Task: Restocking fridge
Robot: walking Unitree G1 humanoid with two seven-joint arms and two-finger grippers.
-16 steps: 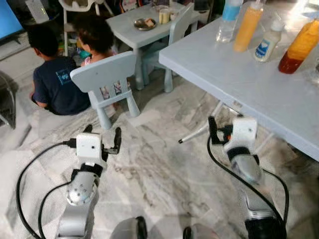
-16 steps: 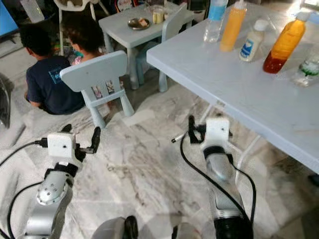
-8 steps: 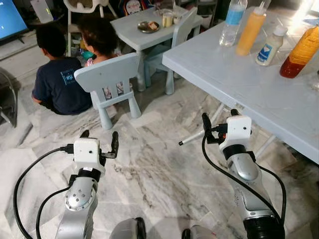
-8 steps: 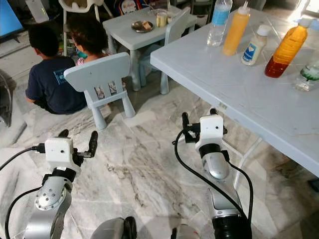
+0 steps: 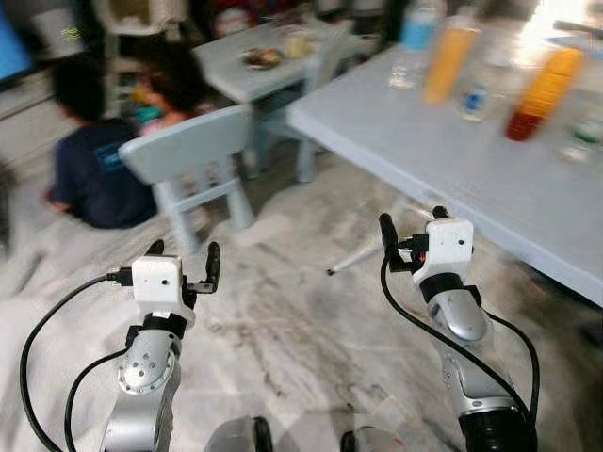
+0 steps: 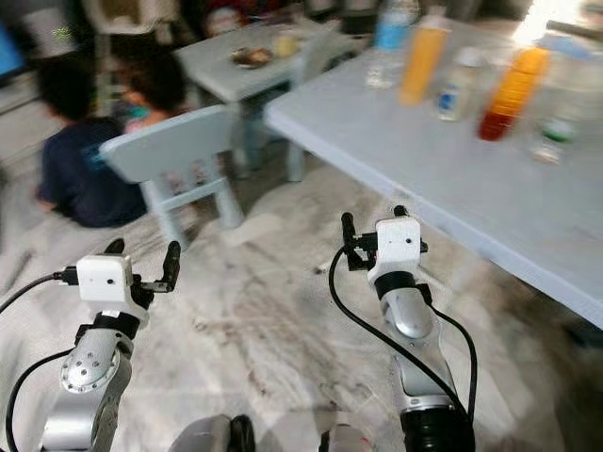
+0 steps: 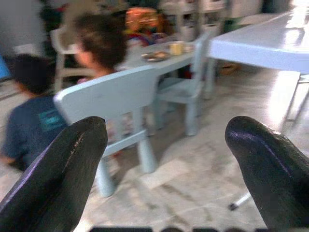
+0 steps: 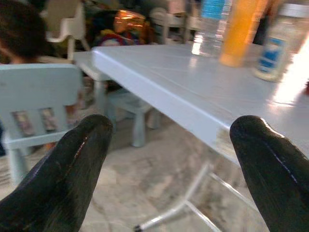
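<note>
Marble floor is passing under me, both arms held low, the left gripper (image 5: pixel 185 262) and the right gripper (image 5: pixel 409 224) spread wide, holding nothing. I am looking at the white table (image 5: pixel 443 160), where the bottles (image 5: pixel 443 61) are standing across its middle: likely full and heavy, smooth plastic, so I am judging mid-body the safest hold. Beyond, a small chair (image 5: pixel 193 160), two seated children (image 5: pixel 89 141) and a low table (image 5: pixel 250 66) are crowding the left side.
</note>
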